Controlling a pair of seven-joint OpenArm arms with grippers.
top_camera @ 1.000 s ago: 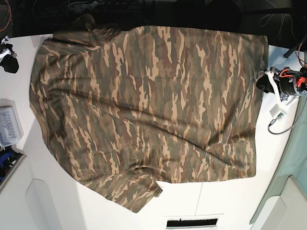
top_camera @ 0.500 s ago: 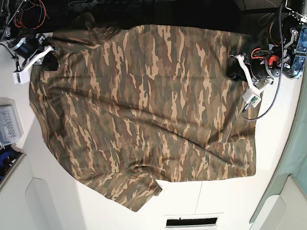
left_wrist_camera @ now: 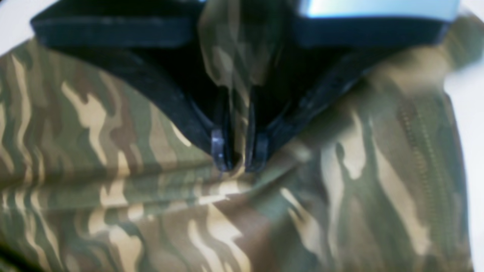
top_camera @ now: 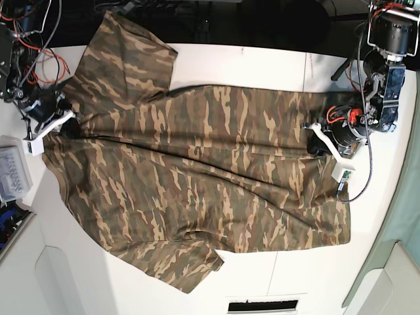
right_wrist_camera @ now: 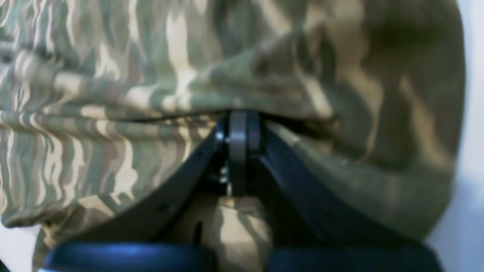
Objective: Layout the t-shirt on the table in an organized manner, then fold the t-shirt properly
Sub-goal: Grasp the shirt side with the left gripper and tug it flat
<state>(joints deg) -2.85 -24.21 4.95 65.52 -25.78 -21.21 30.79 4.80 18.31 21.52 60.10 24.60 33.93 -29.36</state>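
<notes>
The left claw [left_wrist_camera: 237, 158] is pinched nearly closed, with a ridge of the shirt [left_wrist_camera: 113, 170] running up between its fingertips. The right claw [right_wrist_camera: 238, 130] is likewise clamped tight on a fold of cloth at the shirt's edge, with cloth bunched above its tips. In the base view the left claw [top_camera: 320, 143] grips near the hem side and the right claw [top_camera: 60, 120] grips near the shoulder side. Between them the shirt [top_camera: 197, 177] lies spread on the table [top_camera: 262, 59]. Its far edge has been pulled toward the near side, leaving bare white beyond it, and one sleeve sticks up at the far corner.

My judgement is that the shirt is being pulled onto the table and laid out, not yet folded. Next, both claws should let go of the cloth. They should lay it down flat before letting go, so that no slack bunches in the middle.
</notes>
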